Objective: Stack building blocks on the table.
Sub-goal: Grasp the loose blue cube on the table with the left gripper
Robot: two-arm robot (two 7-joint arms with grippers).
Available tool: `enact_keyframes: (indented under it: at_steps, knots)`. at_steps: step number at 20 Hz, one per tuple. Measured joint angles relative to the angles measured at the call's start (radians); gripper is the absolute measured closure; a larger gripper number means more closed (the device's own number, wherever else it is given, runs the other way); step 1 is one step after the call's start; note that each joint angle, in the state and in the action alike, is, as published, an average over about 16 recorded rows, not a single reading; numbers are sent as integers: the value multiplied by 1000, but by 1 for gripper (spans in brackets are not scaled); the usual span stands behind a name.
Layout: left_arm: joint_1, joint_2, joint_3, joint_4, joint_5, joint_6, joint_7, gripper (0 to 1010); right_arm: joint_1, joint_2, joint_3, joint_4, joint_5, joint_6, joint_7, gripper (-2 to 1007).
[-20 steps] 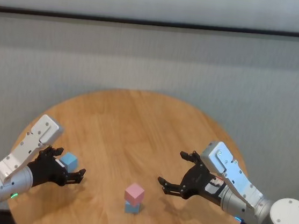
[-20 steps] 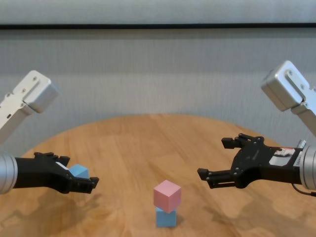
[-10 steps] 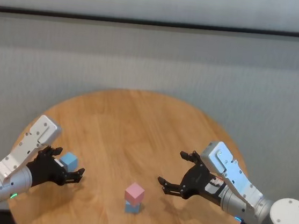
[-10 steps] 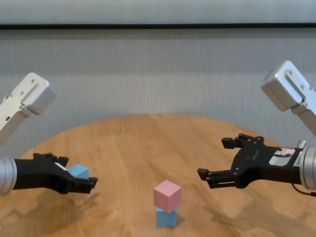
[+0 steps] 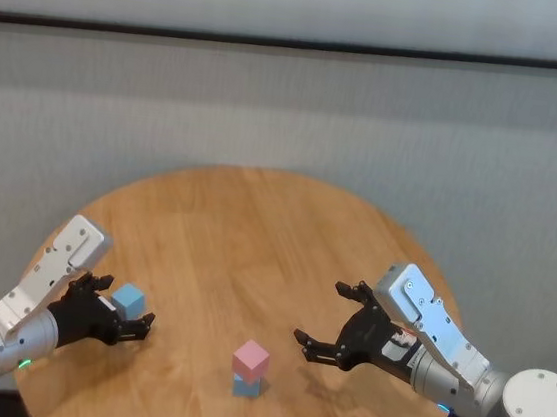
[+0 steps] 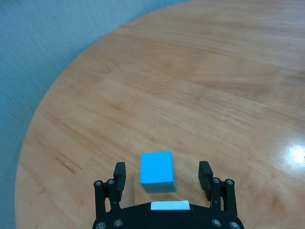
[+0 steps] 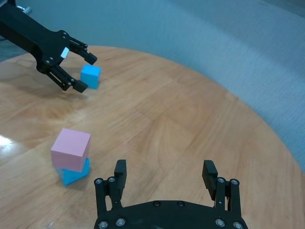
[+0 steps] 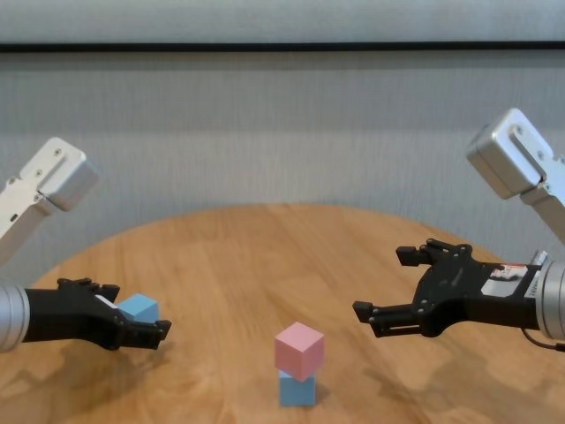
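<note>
Near the desk's (image 5: 257,216) front edge the pink block (image 5: 251,358) already sits on a light blue block (image 5: 246,387), so two of three are stacked. The last blue block (image 6: 157,168) sits by the left edge, between the left end effector's (image 6: 162,177) wide-open fingers, ungripped. Right end effector (image 8: 408,288) hovers open and empty. That bottom block's mostly hidden from the head view.

Silver-white boxy forearms, grey round joints, black screw-studded left hand (image 8: 124,326) and right hand (image 8: 399,288).

Grey textured wall (image 5: 289,119) behind; dark horiz. strip (image 5: 297,45) across it; paler band (image 5: 302,0) above.
</note>
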Motion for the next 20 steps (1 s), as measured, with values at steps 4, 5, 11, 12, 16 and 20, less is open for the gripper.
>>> enact_keyframes:
  at_steps: [4, 5, 11, 12, 16, 20]
  knots:
    - [-6, -4, -1, 13, -4, -6, -3, 8, 0, 0, 0, 0, 0, 0, 0, 4]
    - [-7, -5, -2, 16, -5, -8, -3, 8, 0, 0, 0, 0, 0, 0, 0, 4]
    - [-12, -10, -5, 27, -12, -13, -3, 8, 0, 0, 0, 0, 0, 0, 0, 4]
    - [-12, -11, -5, 28, -13, -13, -3, 8, 0, 0, 0, 0, 0, 0, 0, 4]
    - [-13, -13, -7, 32, -17, -13, -1, 8, 0, 0, 0, 0, 0, 0, 0, 4]
    - [-14, -14, -9, 36, -18, -13, 3, 8, 0, 0, 0, 0, 0, 0, 0, 4]
